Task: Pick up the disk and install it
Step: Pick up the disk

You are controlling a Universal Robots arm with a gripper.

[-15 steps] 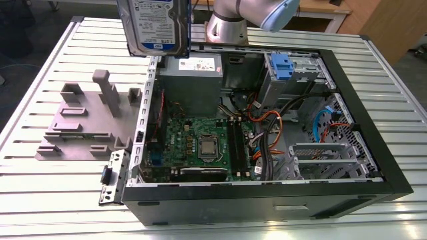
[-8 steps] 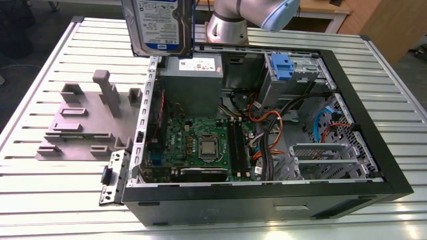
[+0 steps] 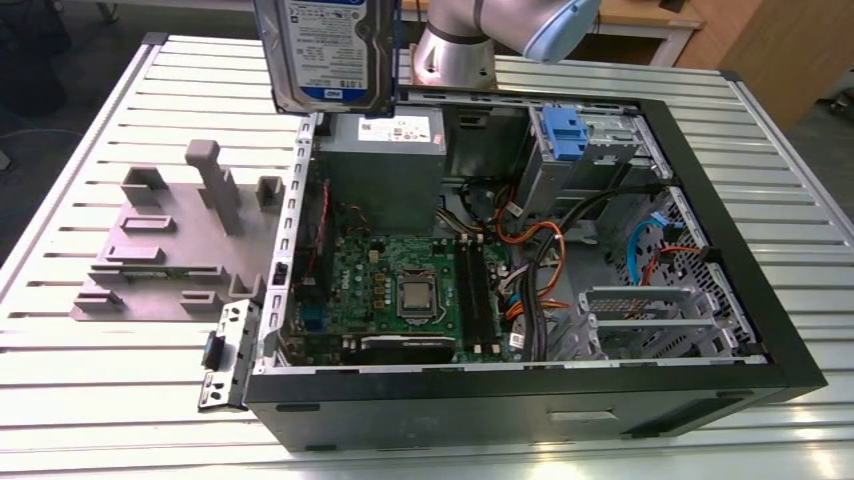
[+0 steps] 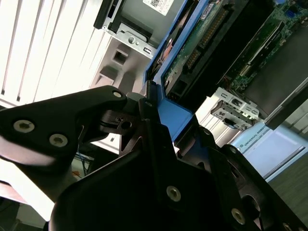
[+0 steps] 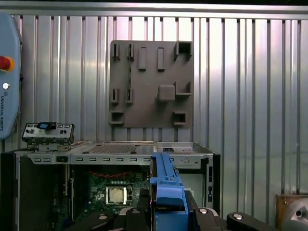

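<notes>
The disk (image 3: 327,50), a silver-grey drive with a white-and-blue label in a blue carrier, hangs upright above the back corner of the open computer case (image 3: 747,250), on the exterior view's left. In both wrist views my gripper (image 4: 161,122) is shut on the disk's blue carrier (image 4: 178,115), one black finger (image 4: 108,118) on each side. In the first wrist view the carrier's blue edge (image 5: 167,185) stands between the fingertips (image 5: 202,214), above the case's motherboard (image 5: 115,192).
Inside the case are a grey power supply with a white sticker (image 3: 387,150), a drive bay with a blue latch (image 3: 561,130), cables, and a metal cage (image 3: 641,320). A grey fixture plate (image 3: 160,250) lies on the ribbed table (image 3: 80,400) beside the case.
</notes>
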